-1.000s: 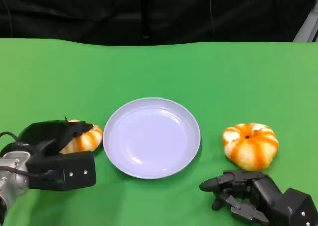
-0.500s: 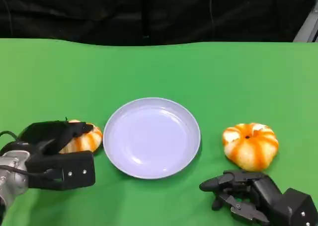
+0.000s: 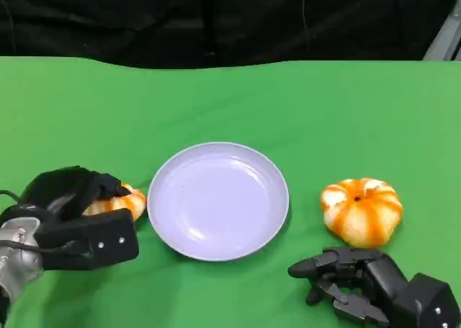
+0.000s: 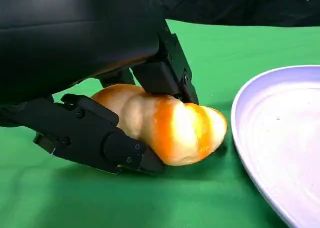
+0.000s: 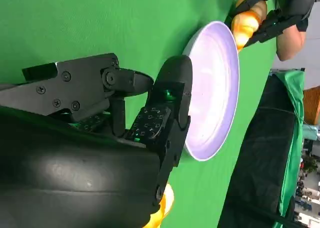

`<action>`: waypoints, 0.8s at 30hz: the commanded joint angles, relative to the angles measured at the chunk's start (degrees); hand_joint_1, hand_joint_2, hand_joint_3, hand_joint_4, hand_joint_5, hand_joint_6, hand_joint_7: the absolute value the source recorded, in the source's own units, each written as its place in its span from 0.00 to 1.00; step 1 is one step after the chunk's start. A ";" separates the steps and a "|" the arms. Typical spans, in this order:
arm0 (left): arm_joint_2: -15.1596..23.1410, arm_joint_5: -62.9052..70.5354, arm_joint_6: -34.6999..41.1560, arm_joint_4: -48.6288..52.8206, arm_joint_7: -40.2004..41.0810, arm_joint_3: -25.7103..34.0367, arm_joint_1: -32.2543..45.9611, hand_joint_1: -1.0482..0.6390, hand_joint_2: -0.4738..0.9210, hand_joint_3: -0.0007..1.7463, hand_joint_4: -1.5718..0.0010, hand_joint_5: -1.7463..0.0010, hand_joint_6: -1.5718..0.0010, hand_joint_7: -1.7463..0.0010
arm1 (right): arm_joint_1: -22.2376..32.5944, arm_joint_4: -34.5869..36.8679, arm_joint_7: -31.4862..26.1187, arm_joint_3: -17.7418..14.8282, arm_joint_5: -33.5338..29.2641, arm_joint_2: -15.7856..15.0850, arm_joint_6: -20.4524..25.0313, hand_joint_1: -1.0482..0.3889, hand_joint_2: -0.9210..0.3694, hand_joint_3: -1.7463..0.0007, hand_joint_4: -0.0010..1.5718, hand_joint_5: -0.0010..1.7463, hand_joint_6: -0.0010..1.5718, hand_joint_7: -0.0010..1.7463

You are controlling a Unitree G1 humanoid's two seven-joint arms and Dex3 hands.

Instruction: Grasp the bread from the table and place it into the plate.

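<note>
Bread (image 4: 170, 130) being clasped by left hand (image 3: 72, 220) at lower left of head frame, on table just beside plate (image 3: 217, 200). Judged light, soft, squashable; being held across sides. Right hand (image 3: 346, 277) idling lower right, fingers loosely apart, nothing held.

Left hand (image 4: 100, 87) grips an orange-and-cream striped bread roll (image 4: 175, 128), black fingers (image 4: 100, 140) closed on it from both sides: one under its near side, another pressing its far top. Roll sits low on the green worktop (image 4: 150, 203), its free end poking out toward the lavender plate (image 4: 280, 138), just beside the rim, not touching. Black backdrop beyond worktop edge.
</note>
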 commanded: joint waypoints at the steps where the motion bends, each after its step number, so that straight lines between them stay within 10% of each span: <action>1: -0.11 0.28 2.09 1.29 4.58 0.22 2.87 0.50 1.00 0.10 0.60 0.00 0.49 0.35 | 0.57 0.83 0.40 -0.36 0.23 -0.73 0.77 0.69 0.00 0.78 0.51 0.68 0.71 0.18; 24: 1.18 -0.44 -4.11 -4.22 24.61 4.63 6.53 0.54 0.98 0.03 0.63 0.00 0.58 0.18 | 0.23 1.61 0.42 -0.51 0.21 -0.87 0.47 0.69 0.00 0.78 0.50 0.68 0.71 0.19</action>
